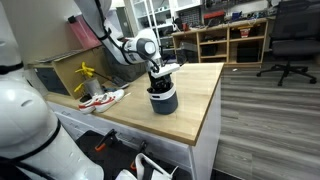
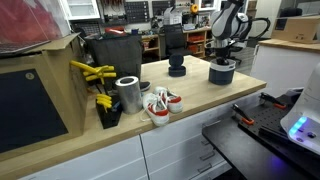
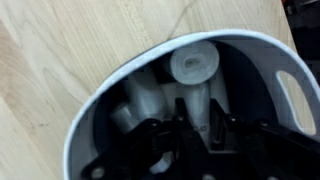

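The gripper (image 3: 190, 128) is lowered into a dark bin (image 1: 163, 101) that stands on the wooden table (image 1: 205, 85) in both exterior views. In the blurred wrist view its jaws seem clamped on a white tube (image 3: 192, 65), which is leaned inside the bin.

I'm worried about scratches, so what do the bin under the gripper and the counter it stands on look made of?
Bin: probably plastic or glazed ceramic. It has a dark, smooth wall and a thin pale rim, and the look leaves the choice open. Counter: wood or wood-look laminate, light and matte, with fine grain lines showing in the wrist view.
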`<state>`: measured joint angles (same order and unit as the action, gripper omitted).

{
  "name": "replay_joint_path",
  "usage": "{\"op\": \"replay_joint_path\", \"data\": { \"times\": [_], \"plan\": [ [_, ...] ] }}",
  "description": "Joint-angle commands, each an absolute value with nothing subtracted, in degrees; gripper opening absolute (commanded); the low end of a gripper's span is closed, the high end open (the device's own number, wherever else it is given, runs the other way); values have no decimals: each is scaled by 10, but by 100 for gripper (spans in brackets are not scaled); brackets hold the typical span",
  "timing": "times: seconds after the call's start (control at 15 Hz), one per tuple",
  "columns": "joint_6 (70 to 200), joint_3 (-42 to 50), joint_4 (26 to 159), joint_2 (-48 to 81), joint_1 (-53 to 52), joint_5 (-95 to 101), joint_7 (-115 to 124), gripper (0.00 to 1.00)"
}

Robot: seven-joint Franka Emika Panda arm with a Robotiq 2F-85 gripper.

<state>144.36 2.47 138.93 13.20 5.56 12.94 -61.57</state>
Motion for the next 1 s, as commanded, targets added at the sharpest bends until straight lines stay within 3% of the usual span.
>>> {"op": "replay_joint_path", "data": {
  "times": [0.0, 0.93],
  "plan": [
    [1430, 14, 1391, 110, 64, 109, -632, 7],
    [1281, 18, 1344, 20, 46, 91, -624, 7]
  ]
}}
